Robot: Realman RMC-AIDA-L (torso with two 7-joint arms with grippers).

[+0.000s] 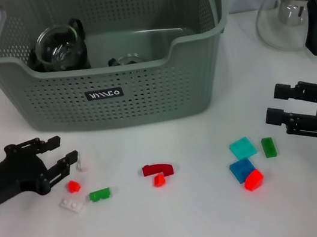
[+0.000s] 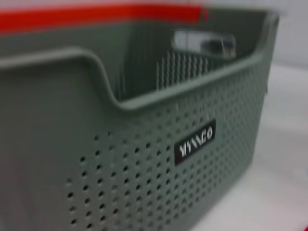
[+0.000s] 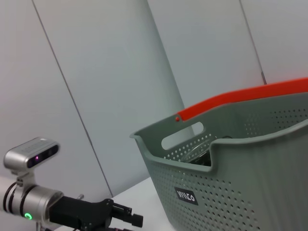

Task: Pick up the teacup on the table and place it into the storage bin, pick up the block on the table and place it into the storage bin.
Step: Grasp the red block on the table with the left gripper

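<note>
Head view: looks forward and down from above, takes in the table (image 1: 183, 230), the bin (image 1: 112, 96) at upper centre of the frame, both grippers at the lower side edges. Left wrist view: sits low and very close to the bin's (image 2: 96, 159) front wall, label (image 2: 195, 143) right of centre. Right wrist view: looks low across and upward, bin (image 3: 250, 168) at lower right, left gripper (image 3: 130, 219) at lower left. Shared by all three: bin front with label.
</note>
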